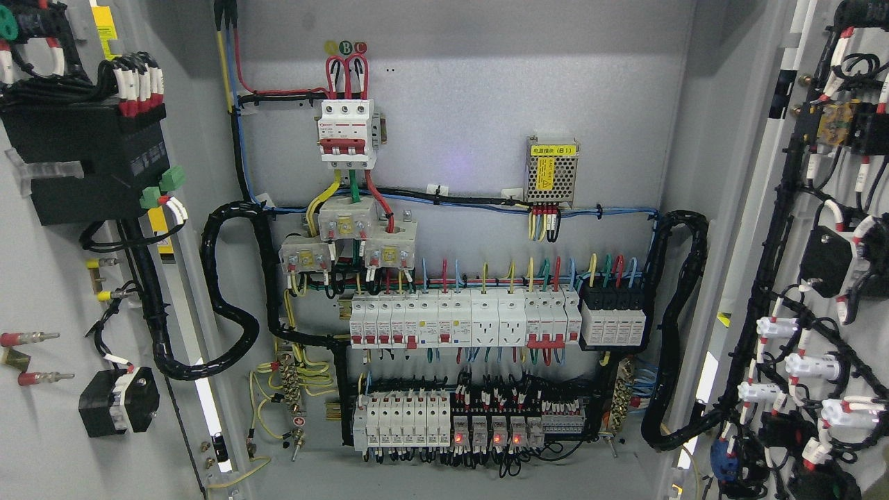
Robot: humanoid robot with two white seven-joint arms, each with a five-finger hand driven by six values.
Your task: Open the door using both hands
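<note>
**Cabinet open, both doors swung out, no hands in frame**

You're looking straight into an open electrical cabinet. Neither robot hand shows anywhere in the head view, so you can't tell whether the fingers are wide, narrow or holding anything.

Doors: the left door (42, 292) stands swung out at the left edge, inner face toward you. It carries a black box (83, 163) with red-and-white-sleeved wires on top and green connectors at its lower right corner, plus a smaller black block (118, 401) lower down. The right door (851, 278) is swung out at the right edge, with black wiring looms and a column of white cylindrical component backs (809, 364).

Inside, on the grey back panel (486, 104):
- three-pole breaker (346, 133) at upper centre-left, red wires looping above it
- small perforated power supply (552, 175) with a yellow label, upper right
- three grey transformer blocks (347, 239) under the breaker
- long row of white breakers and sockets (465, 318) across the middle, black module (614, 318) at its right end
- lower row of breakers (401, 419) and relays (496, 430), red indicators lit on three of the relays

Thick black corrugated conduit loops (233, 292) run from the panel to each door, one on each side.
</note>
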